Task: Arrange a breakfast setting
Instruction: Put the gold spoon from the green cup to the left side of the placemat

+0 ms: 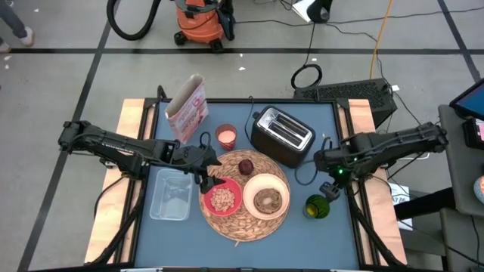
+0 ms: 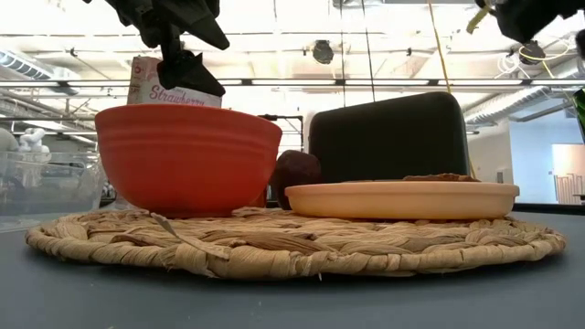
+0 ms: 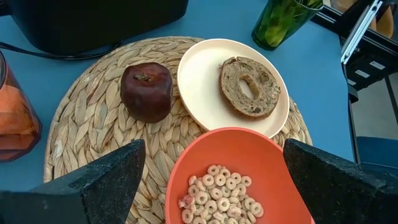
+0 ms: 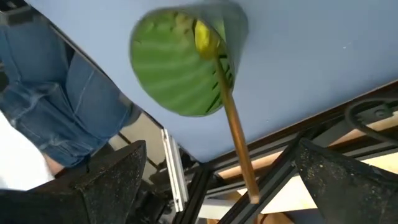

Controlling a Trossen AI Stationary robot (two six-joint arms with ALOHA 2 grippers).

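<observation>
Hovering left tool (image 1: pixel 206 171) above red bowl (image 1: pixel 222 198)

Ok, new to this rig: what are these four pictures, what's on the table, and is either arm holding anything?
Two robot arms work at a blue table. One picture looks down from overhead, one looks level across the tabletop, and each wrist carries a camera. On the straw mat sit a red bowl of cereal, a cream plate with a toasted bagel, and a dark red fruit. The left hand hovers open above the bowl. The right hand is open above a green cup with a gold spoon. Neither holds anything.
</observation>
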